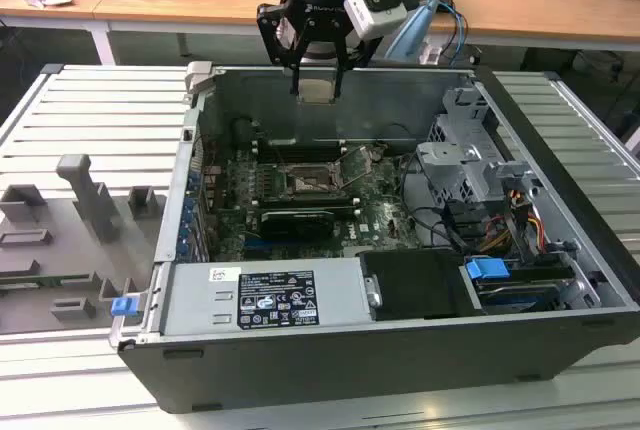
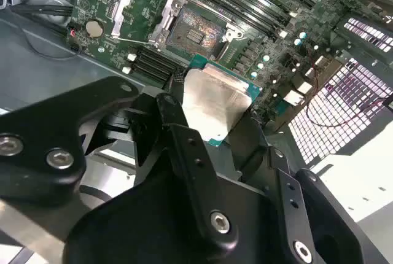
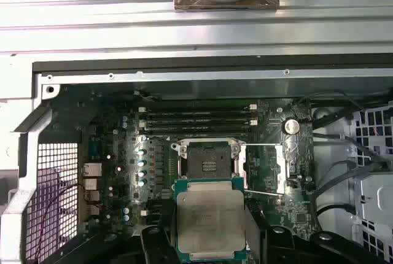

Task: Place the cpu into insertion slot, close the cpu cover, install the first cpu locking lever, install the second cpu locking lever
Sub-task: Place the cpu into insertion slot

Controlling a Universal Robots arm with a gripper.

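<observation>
The tool hangs above the back wall of the open case, which lies on its side on the slatted counter. Its black fingers are closed on the cpu, pinching it by two opposite edges; the chip is held flat, silvery top towards the wrist cameras, its green rim showing past the lid. It is in the air, clear of the board and not yet seated. In both wrist views the slot sits bare on the green board, its dark square of contacts uncovered inside the silver rim. The cover is swung open and lies just beside the slot, hinged at the edge nearest it, with the board showing through its window. A thin lever stretches along the cover's side. Beyond the slot, long memory slots run in parallel rows. In the first wrist view the cpu lines up with the slot, near it but apart.
</observation>
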